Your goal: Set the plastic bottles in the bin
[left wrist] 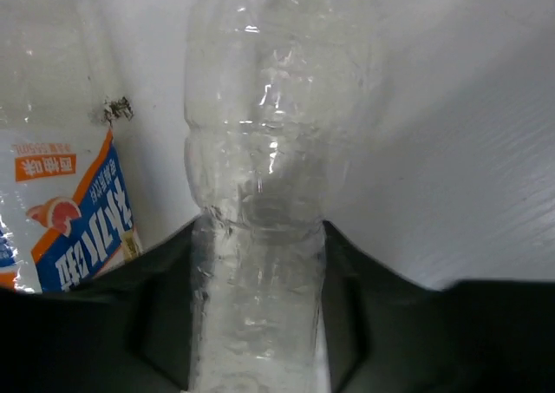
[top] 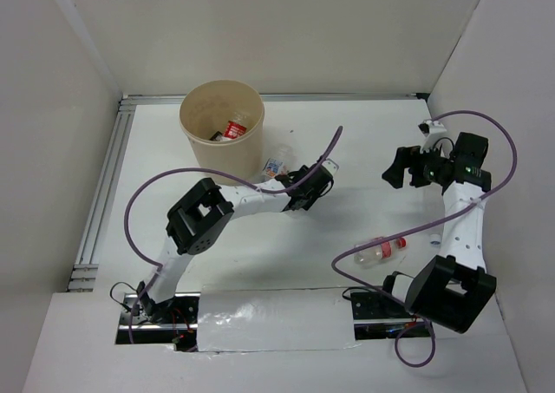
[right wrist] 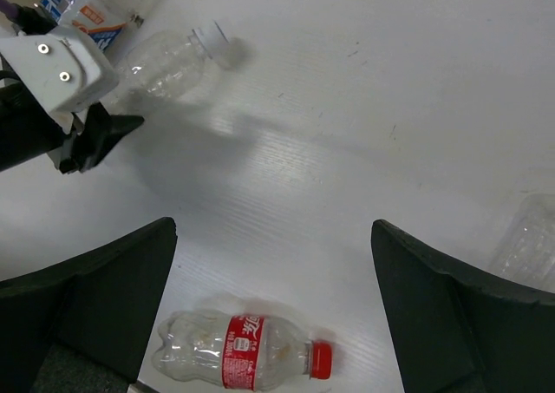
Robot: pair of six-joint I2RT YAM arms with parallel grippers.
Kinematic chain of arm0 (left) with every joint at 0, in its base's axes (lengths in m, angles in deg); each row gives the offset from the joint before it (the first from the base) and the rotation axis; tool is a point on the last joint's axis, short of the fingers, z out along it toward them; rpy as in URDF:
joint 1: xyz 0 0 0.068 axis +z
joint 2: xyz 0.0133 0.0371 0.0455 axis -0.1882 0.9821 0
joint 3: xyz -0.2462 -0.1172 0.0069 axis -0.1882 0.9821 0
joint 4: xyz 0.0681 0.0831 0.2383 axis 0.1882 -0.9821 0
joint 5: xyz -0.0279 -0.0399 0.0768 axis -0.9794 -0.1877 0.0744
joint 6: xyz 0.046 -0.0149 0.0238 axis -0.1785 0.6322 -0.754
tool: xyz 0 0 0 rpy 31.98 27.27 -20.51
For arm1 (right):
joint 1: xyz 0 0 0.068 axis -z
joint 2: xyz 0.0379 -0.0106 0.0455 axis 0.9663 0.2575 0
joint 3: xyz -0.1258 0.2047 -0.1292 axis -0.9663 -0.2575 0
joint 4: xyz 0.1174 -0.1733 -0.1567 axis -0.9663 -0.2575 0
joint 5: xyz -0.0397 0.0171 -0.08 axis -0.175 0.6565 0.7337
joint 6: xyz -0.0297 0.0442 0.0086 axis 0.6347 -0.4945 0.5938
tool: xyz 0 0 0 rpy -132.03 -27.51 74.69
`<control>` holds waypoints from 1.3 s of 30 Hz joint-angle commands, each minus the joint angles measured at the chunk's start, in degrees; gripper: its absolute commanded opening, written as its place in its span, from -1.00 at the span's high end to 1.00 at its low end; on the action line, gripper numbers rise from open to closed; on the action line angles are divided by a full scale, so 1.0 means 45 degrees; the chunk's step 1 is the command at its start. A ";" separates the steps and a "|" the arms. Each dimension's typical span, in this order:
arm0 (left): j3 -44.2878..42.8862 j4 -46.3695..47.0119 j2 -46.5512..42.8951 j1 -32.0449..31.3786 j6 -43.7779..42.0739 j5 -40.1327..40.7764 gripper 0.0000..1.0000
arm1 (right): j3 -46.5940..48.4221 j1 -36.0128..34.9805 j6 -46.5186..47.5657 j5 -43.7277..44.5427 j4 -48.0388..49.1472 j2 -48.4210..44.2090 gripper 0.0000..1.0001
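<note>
The tan bin (top: 192, 124) stands at the back left with a red-labelled bottle (top: 232, 130) inside. My left gripper (top: 314, 183) is just right of it, shut on a clear label-less bottle (left wrist: 260, 150) that runs between its jaws (left wrist: 258, 237); its white cap (right wrist: 211, 36) points away. A blue-and-orange-labelled bottle (top: 276, 166) lies beside it, against the bin's foot, and also shows in the left wrist view (left wrist: 61, 219). My right gripper (top: 397, 169) is open and empty (right wrist: 273, 237), high above a red-capped, red-labelled bottle (right wrist: 243, 351) lying on the table (top: 381, 252).
A clear plastic bottle (right wrist: 529, 237) shows at the right edge of the right wrist view. White walls close the table on three sides, with an aluminium rail (top: 104, 185) along the left. Purple cables loop over both arms.
</note>
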 commanded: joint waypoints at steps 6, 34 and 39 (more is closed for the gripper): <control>-0.0141 -0.0243 -0.2186 -0.0456 0.0476 -0.0431 0.73 | 0.0104 0.0062 -0.1432 0.3195 0.1031 -0.1205 -0.75; 0.0992 0.0577 -0.8031 0.6966 0.1513 -0.0215 -0.83 | -0.1926 0.0179 -0.1766 0.9158 0.2437 -0.0467 -1.00; 0.0287 0.0460 -0.8223 0.6929 0.1045 -0.0373 -0.99 | -0.2532 0.0452 -0.1514 0.9645 0.2906 -0.0036 -1.00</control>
